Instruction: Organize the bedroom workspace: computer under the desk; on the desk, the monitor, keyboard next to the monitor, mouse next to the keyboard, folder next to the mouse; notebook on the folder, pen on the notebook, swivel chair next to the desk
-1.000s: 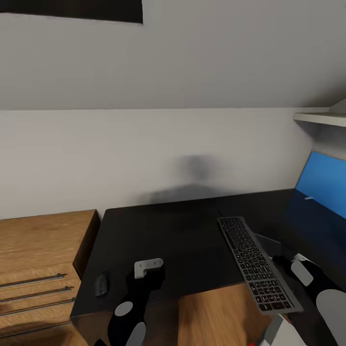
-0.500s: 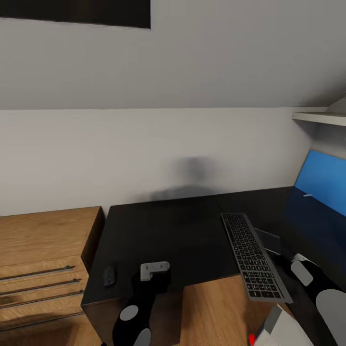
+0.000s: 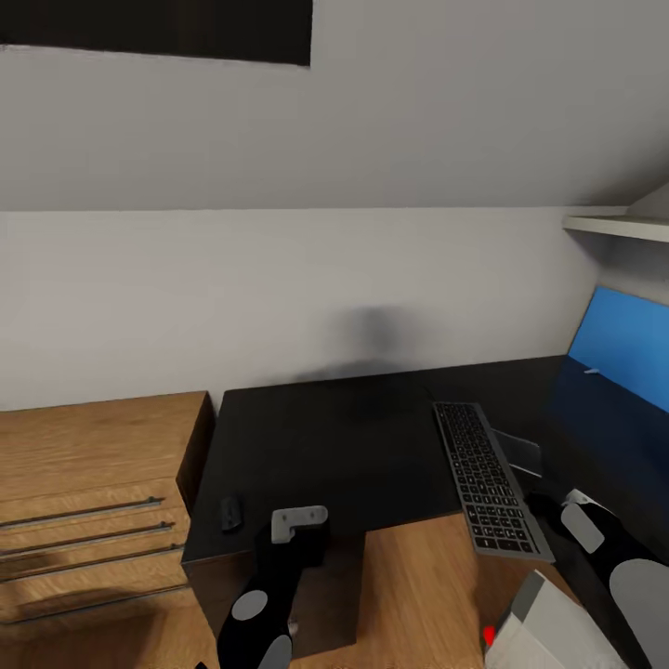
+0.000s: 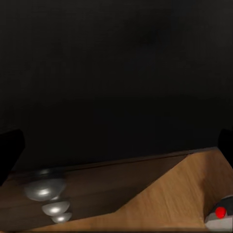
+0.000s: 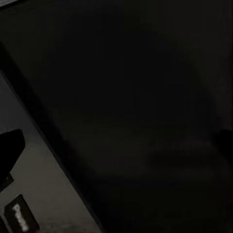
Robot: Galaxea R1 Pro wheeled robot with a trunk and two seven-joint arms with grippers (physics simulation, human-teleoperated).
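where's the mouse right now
In the head view, the small black oval mouse lies near the left front edge of the black-topped desk, beside the light-wood chest.

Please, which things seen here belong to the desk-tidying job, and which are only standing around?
Belong to the job:
desk
keyboard, its near end past the desk's edge
mouse, near the desk's left edge

Only standing around:
light-wood chest with bar handles
wall shelf
blue panel at the right

keyboard (image 3: pixel 490 478) on desk (image 3: pixel 344 446), mouse (image 3: pixel 229 513) far left
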